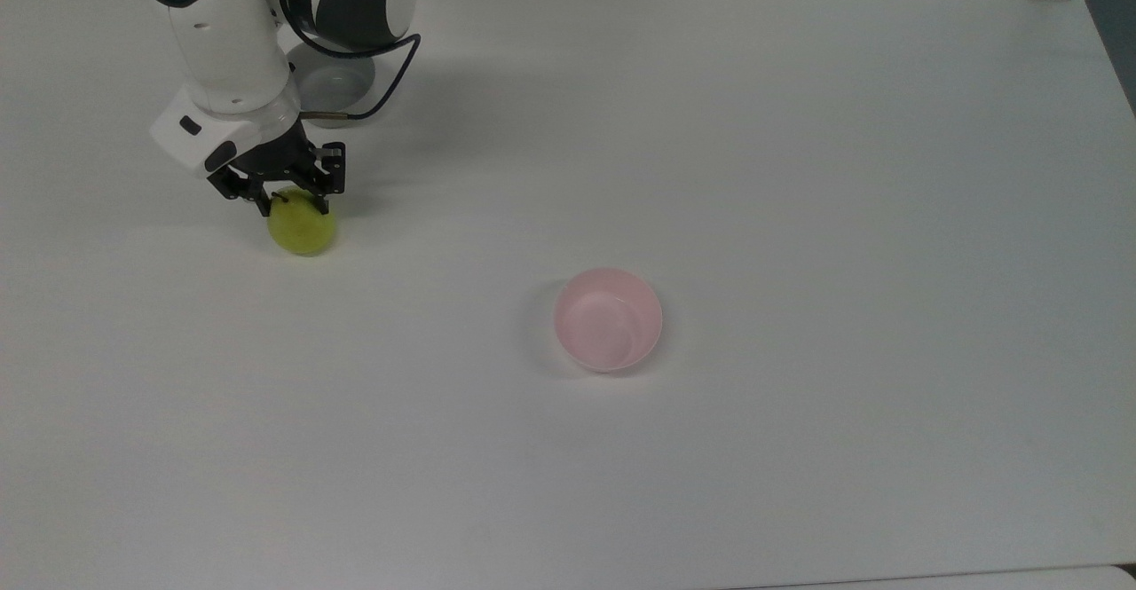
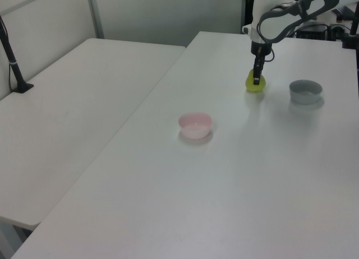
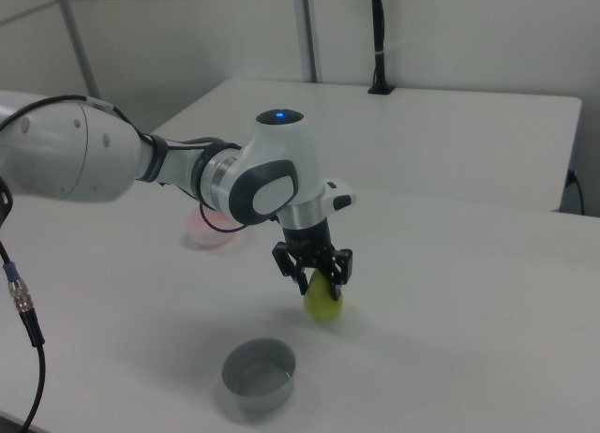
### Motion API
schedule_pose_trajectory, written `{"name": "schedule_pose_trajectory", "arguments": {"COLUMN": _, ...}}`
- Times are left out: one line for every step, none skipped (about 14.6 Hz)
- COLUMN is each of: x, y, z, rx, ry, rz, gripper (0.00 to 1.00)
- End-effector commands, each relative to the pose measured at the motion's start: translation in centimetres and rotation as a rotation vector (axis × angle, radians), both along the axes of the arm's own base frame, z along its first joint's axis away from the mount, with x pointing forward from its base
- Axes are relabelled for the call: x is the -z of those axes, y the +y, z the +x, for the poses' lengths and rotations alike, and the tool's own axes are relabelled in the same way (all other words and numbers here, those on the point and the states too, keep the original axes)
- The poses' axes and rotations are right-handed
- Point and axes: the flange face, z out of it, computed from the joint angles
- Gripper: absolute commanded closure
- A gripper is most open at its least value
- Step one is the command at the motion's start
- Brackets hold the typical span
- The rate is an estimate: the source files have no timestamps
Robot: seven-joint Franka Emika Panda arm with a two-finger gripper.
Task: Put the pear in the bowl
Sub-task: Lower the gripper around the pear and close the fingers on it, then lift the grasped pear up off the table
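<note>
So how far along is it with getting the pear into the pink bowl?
Early. The approach looks done: the end effector is down over the pear, one finger on each side. The pear sits on the table, not lifted. Left: lift, carry and drop into the empty pink bowl.

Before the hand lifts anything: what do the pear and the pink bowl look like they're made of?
The pear looks like glossy, slightly see-through plastic or wax rather than real fruit, going by its even yellow-green sheen. The pink bowl looks like thin, smooth plastic with a faintly shiny, uniformly pale wall. Neither can be confirmed by sight.
</note>
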Motion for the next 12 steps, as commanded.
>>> {"name": "schedule_pose_trajectory", "arguments": {"x": -1.3, "y": 0.3, "z": -0.3, "rx": 0.023, "ry": -0.006, "rz": 0.019, "gripper": 1.00}}
{"name": "schedule_pose_trajectory", "arguments": {"x": -2.3, "y": 0.3, "z": -0.5, "rx": 0.023, "ry": -0.010, "rz": 0.022, "gripper": 1.00}}
{"name": "schedule_pose_trajectory", "arguments": {"x": -3.3, "y": 0.4, "z": -0.7, "rx": 0.022, "ry": -0.018, "rz": 0.025, "gripper": 1.00}}
{"name": "schedule_pose_trajectory", "arguments": {"x": -4.4, "y": 0.7, "z": -0.8, "rx": 0.018, "ry": -0.013, "rz": 0.032, "gripper": 1.00}}
{"name": "schedule_pose_trajectory", "arguments": {"x": -6.3, "y": 0.8, "z": -0.8, "rx": 0.017, "ry": -0.001, "rz": 0.040, "gripper": 1.00}}
{"name": "schedule_pose_trajectory", "arguments": {"x": -7.6, "y": 1.0, "z": -0.8, "rx": 0.013, "ry": 0.010, "rz": 0.045, "gripper": 1.00}}
{"name": "schedule_pose_trajectory", "arguments": {"x": -9.4, "y": 1.3, "z": -1.1, "rx": 0.008, "ry": 0.010, "rz": 0.051, "gripper": 1.00}}
{"name": "schedule_pose_trajectory", "arguments": {"x": -11.2, "y": 2.1, "z": -1.5, "rx": -0.005, "ry": 0.004, "rz": 0.059, "gripper": 1.00}}
{"name": "schedule_pose_trajectory", "arguments": {"x": -13.2, "y": 2.7, "z": -2.0, "rx": -0.015, "ry": 0.003, "rz": 0.061, "gripper": 1.00}}
{"name": "schedule_pose_trajectory", "arguments": {"x": -14.9, "y": 3.2, "z": -2.3, "rx": -0.006, "ry": 0.020, "rz": 0.069, "gripper": 1.00}}
{"name": "schedule_pose_trajectory", "arguments": {"x": -16.3, "y": 3.4, "z": -2.3, "rx": 0.007, "ry": 0.034, "rz": 0.073, "gripper": 1.00}}
{"name": "schedule_pose_trajectory", "arguments": {"x": -18.3, "y": 3.9, "z": -2.6, "rx": 0.007, "ry": 0.062, "rz": 0.082, "gripper": 1.00}}
